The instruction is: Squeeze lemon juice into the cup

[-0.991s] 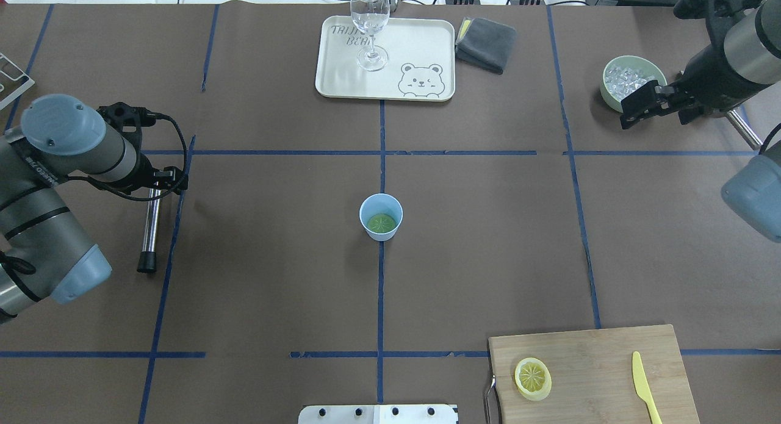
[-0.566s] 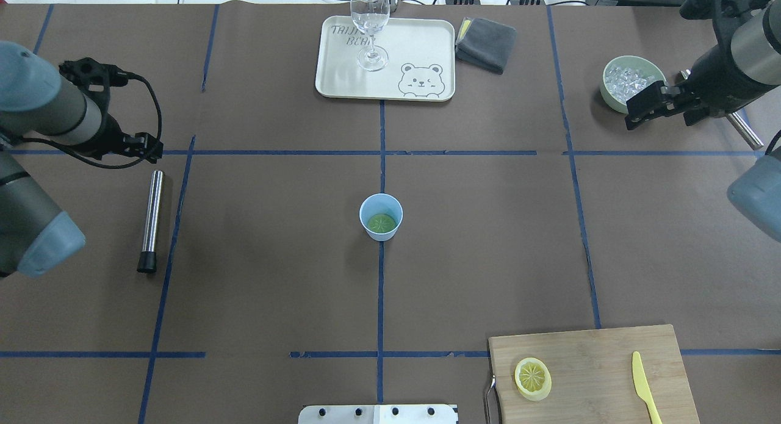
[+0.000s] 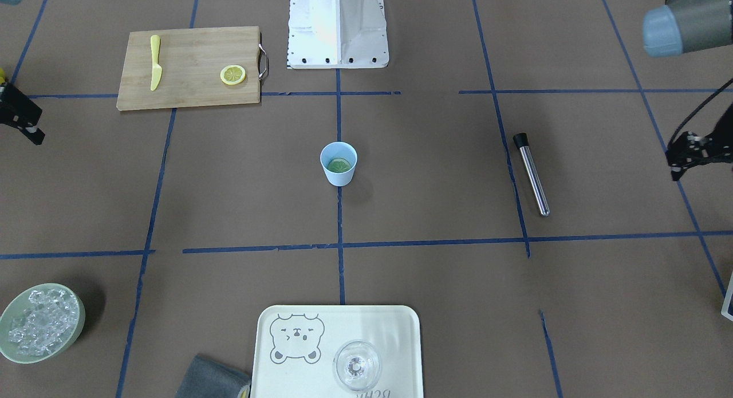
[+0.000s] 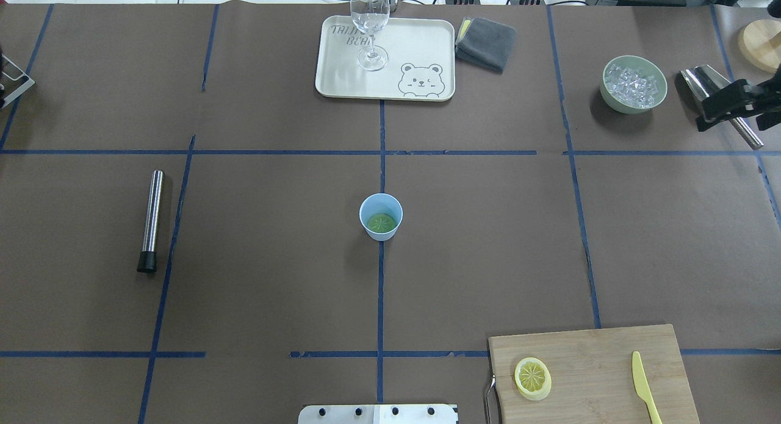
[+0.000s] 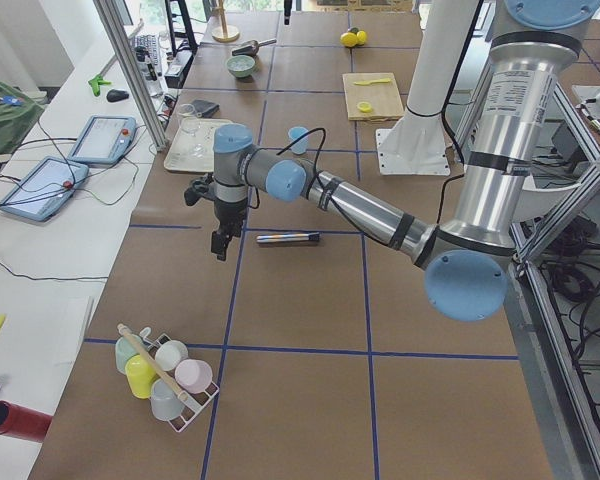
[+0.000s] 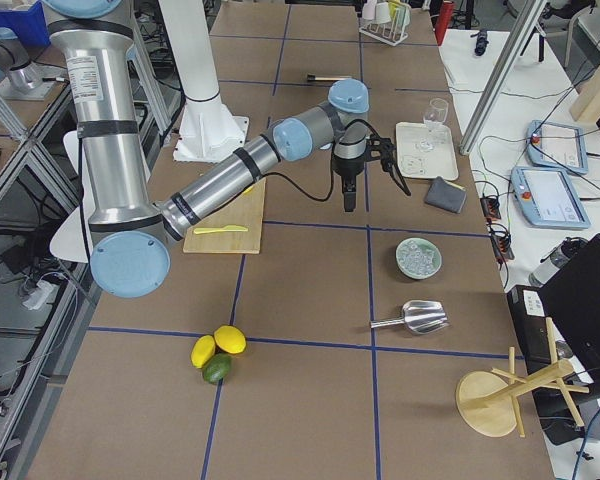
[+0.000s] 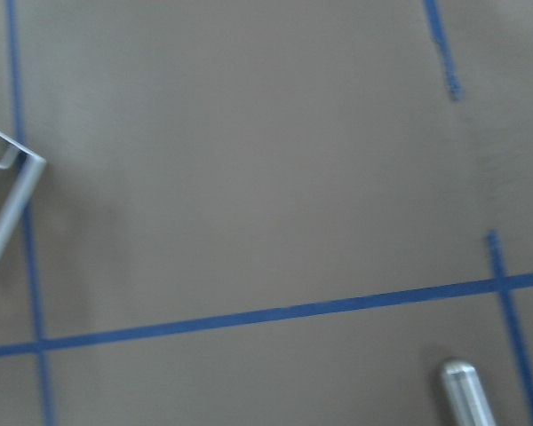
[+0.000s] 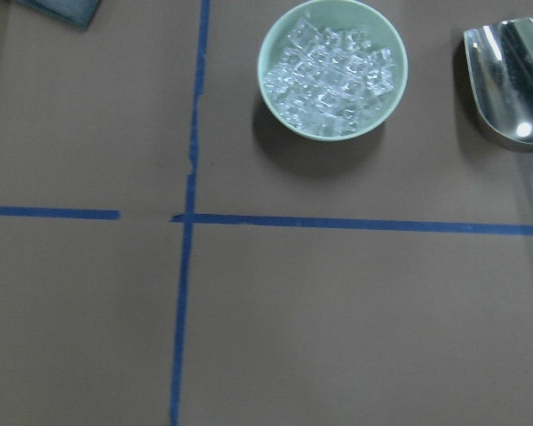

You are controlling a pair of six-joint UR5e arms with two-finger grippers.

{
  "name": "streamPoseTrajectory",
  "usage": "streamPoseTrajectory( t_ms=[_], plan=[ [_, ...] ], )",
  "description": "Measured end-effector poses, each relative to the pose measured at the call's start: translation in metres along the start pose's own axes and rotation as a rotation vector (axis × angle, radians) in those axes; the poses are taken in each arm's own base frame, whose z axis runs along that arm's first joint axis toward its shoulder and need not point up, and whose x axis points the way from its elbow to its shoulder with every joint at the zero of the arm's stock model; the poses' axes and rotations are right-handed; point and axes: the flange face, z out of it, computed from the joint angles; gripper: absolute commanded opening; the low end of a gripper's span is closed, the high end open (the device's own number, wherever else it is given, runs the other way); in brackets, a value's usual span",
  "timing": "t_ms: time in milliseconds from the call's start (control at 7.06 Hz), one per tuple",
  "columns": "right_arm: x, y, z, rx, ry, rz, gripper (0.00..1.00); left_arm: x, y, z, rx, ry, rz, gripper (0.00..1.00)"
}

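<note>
The lemon (image 4: 532,378) lies flat on the cutting board (image 4: 592,363), well apart from the cup (image 4: 381,216); thin, soft, probably slippery, it wants a pinch across its rind; whether left gripper (image 3: 684,160) or right gripper (image 4: 711,114) is spread, I cannot tell.

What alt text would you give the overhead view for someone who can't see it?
A light-blue cup holding a greenish round slice stands mid-table on brown paper. A lemon slice and yellow knife lie on a wooden board; a glass stands on a tray.
</note>
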Motion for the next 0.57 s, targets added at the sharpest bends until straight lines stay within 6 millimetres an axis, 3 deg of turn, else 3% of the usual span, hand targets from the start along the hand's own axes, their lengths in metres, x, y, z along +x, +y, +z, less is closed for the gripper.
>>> streamPoseTrajectory(
  t_ms=[283,425,566],
  plan=[
    [0.098,0.024,-0.01,-0.027,-0.029,0.002,1.0,-0.124,0.057,0.021,-0.053,0.064,0.102,1.0],
    [0.14,0.037,-0.012,-0.031,-0.041,-0.012,1.0,-0.16,0.083,0.03,-0.069,0.081,0.107,1.0],
    [0.167,0.046,-0.011,-0.036,-0.041,-0.017,1.0,-0.18,0.108,0.043,-0.089,0.091,0.087,1.0]
  ],
)
